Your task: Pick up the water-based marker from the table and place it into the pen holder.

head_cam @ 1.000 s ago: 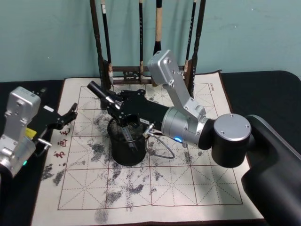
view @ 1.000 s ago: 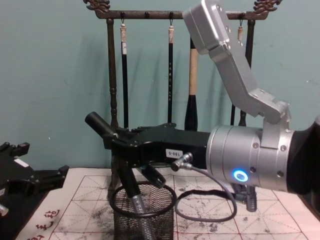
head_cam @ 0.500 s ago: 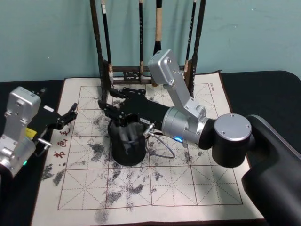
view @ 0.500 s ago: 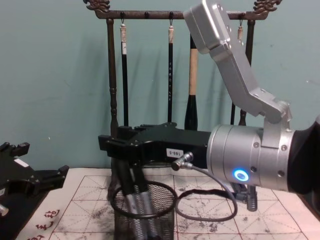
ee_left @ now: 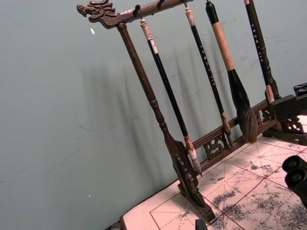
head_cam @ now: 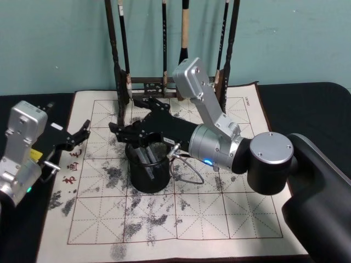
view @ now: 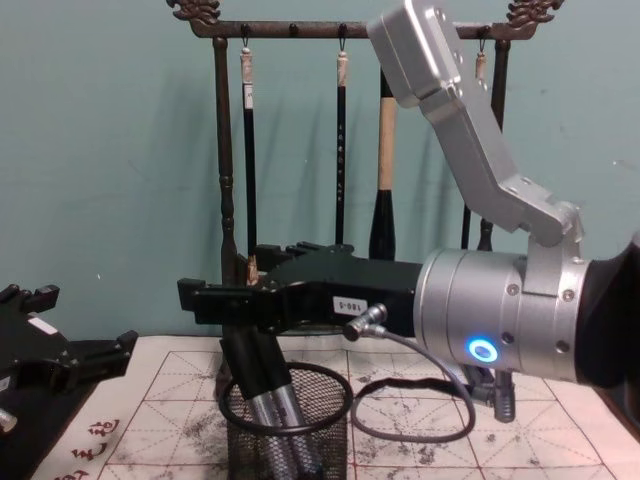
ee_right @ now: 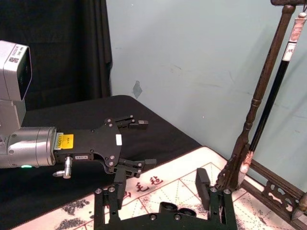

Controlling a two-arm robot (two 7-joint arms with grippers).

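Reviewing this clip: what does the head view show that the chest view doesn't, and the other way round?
Head view alone: the whole calligraphy mat from above and the open mouth of the pen holder, with the markers leaning inside.
Chest view alone: the carved top bar of the brush rack, and the pen holder's mesh wall from the side, marker barrels reaching down inside it.
Both: the right gripper, open, just above the pen holder's rim, the left gripper open and idle off to the left, and the hanging brushes.

Right gripper (head_cam: pixel 133 116) fingers spread wide now — a second ago clamped on water-based marker (head_cam: pixel 144 157). Marker dropped from tilted grip into pen holder (head_cam: pixel 148 178) — leans inside beside another pen.
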